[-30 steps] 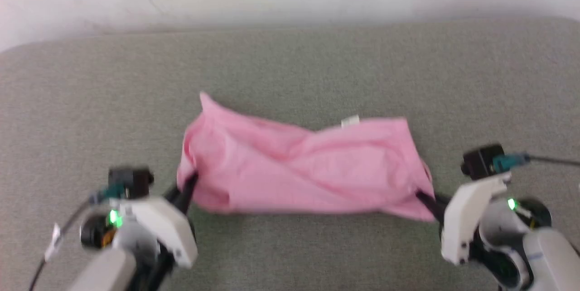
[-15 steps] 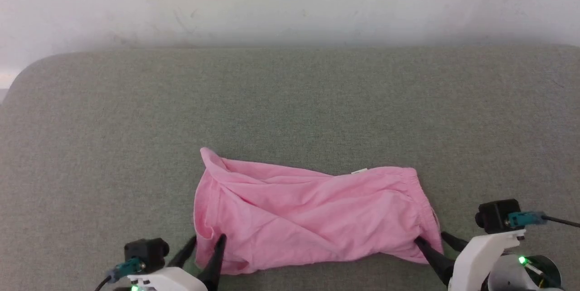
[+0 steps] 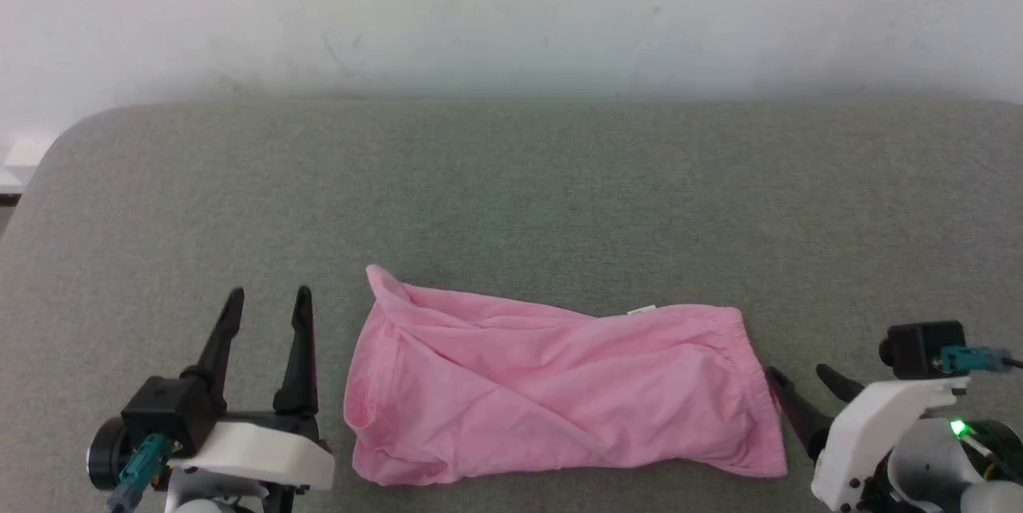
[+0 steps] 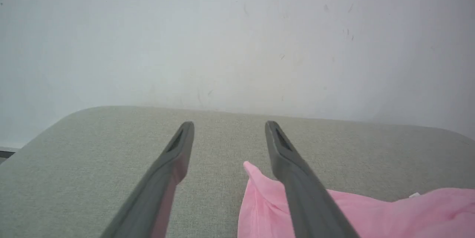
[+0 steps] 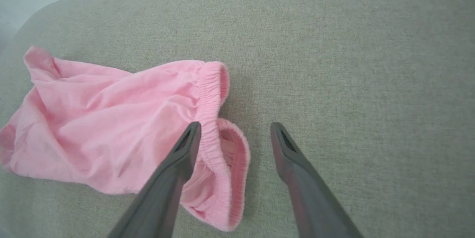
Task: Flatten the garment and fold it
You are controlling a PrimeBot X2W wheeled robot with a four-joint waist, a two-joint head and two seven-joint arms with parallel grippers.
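In the head view the left gripper (image 3: 268,293) sits at 8 o'clock, its two dark fingers spread wide with nothing between them, tips pointing to 12 o'clock. It stands just beside the garment's left end and apart from it. In the left wrist view the same gripper (image 4: 230,124) is parted wide over the grey-green fabric surface (image 4: 74,164), with a pale wall (image 4: 237,37) behind.

The garment (image 3: 559,393) lies at 6 o'clock of the head view on the grey-green surface (image 3: 511,201), near its front edge. It is a light pink, rumpled bundle stretched from 9 to 3 o'clock, with diagonal creases and a pointed corner (image 3: 382,280) raised at its 10 o'clock. In the left wrist view it (image 4: 389,215) shows at 5 o'clock. A small white tag (image 3: 642,310) sticks out of its far edge at 1 o'clock. Its gathered elastic waistband (image 3: 755,385) forms the right end. In the right wrist view the garment (image 5: 111,126) lies at 9 o'clock and the waistband (image 5: 207,97) gapes open in a loop.

The right gripper (image 3: 798,371) sits at 4 o'clock of the head view, at the garment's 3 o'clock, just beside the waistband. In the right wrist view this gripper (image 5: 236,124) is spread wide and grips nothing. One finger lies across the waistband loop and the other over bare surface. Whether that finger touches the cloth cannot be told.
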